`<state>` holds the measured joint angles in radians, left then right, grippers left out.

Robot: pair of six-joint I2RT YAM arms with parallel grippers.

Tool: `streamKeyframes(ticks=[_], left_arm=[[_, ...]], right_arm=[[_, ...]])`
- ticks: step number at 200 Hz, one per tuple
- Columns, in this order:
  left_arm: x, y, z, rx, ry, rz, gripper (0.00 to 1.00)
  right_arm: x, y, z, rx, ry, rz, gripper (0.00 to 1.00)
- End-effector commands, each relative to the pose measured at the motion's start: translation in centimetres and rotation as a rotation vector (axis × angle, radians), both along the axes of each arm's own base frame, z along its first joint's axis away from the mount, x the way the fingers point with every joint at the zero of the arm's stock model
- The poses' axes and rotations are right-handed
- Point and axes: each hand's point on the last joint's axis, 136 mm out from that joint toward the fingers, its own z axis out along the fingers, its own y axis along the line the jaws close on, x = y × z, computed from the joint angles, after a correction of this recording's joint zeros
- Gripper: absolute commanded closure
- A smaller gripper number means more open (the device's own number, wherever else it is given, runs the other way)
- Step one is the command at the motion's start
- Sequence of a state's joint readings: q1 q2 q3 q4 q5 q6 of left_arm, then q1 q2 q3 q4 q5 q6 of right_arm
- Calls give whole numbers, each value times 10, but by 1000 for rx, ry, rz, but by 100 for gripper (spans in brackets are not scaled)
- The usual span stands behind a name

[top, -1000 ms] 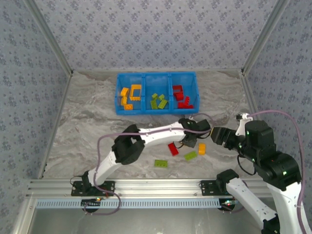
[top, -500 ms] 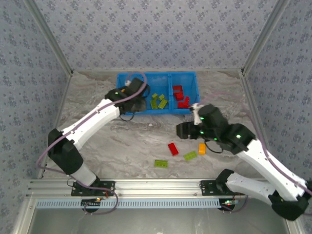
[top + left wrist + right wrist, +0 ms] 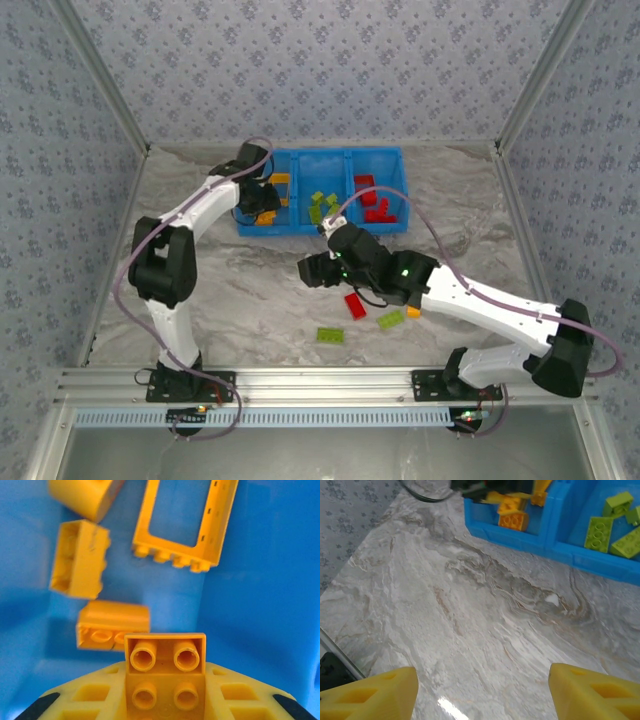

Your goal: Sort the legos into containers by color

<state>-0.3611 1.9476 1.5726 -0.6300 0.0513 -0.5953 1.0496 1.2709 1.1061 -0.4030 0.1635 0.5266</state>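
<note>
Legos (image 3: 325, 208) are mostly sorted by color in the blue bin (image 3: 320, 229) — four bricks (image 3: 355, 305) are left on the table (image 3: 200, 280). An orange-yellow brick (image 3: 165, 652) is held by the left gripper (image 3: 263, 200) over the yellow compartment (image 3: 250, 605); the right gripper (image 3: 308, 270) is spread empty

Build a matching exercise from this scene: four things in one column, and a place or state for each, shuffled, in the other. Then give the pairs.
Things
1. left claw
2. right claw
3. red brick near the right arm
4. orange frame

Places or states
A. lying in the left compartment of the blue bin
B. open, above bare table
C. shut on an orange-yellow brick
D. on the table, outside the bin

Pairs: 1-C, 2-B, 3-D, 4-A
</note>
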Motion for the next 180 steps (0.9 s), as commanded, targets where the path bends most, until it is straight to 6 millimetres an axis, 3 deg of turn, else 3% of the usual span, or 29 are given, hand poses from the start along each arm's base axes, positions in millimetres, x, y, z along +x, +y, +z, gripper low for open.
streamKeyframes(ticks=[1, 58, 89, 112, 143, 180], left_arm=[[18, -13, 13, -53, -42, -13, 67], [18, -15, -24, -37, 33, -5, 65], [12, -9, -30, -16, 48, 3, 51], [9, -7, -12, -19, 16, 7, 45], [3, -8, 29, -34, -54, 4, 42], [-27, -1, 88, -41, -163, 11, 38]], right_arm=[[12, 11, 16, 43, -79, -33, 28], [10, 12, 4, 15, -61, -42, 28], [10, 4, -5, -21, -53, -65, 27], [9, -7, -15, -84, -47, -72, 27], [-2, -22, -37, -225, -42, 0, 25], [-24, -45, -67, -372, -6, 103, 25]])
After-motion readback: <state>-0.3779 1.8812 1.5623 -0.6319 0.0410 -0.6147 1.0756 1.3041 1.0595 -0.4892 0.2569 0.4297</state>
